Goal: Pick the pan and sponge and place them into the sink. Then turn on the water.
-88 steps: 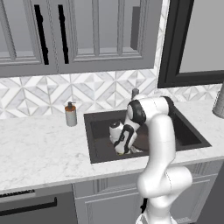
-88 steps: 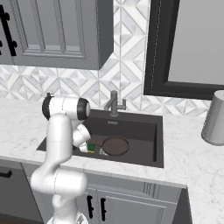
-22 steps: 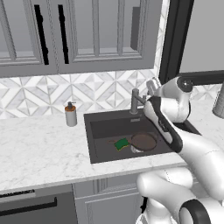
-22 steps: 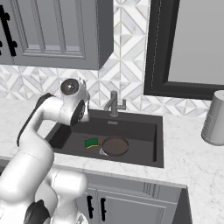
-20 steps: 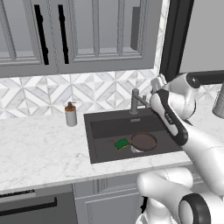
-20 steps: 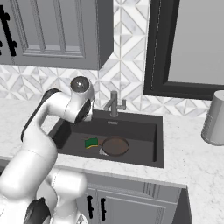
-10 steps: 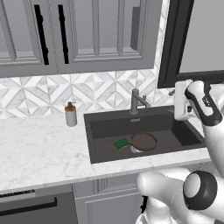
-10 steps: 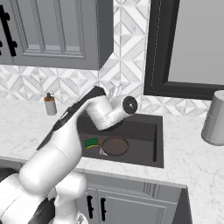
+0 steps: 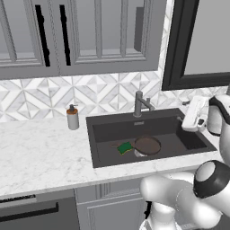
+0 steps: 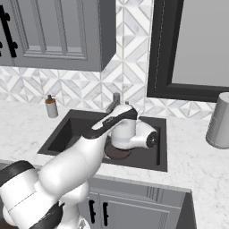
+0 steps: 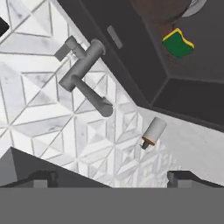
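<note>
The pan (image 9: pixel 147 145) and sponge (image 9: pixel 125 147) are lying side by side inside the sink (image 9: pixel 103 133), while the hand (image 11: pixel 111 178) is hanging released, grasping nothing, facing the faucet (image 11: pixel 85 72).

**No legible text**

Nothing readable is showing in any view. The soap dispenser (image 9: pixel 72 117) is carrying no label, the faucet (image 9: pixel 140 103) no brand mark, the cabinet doors (image 9: pixel 81 36) no numbers or signs. The grey canister (image 10: pixel 220 120) on the worktop (image 9: pixel 40 152) is showing a plain side, no lettering.
</note>
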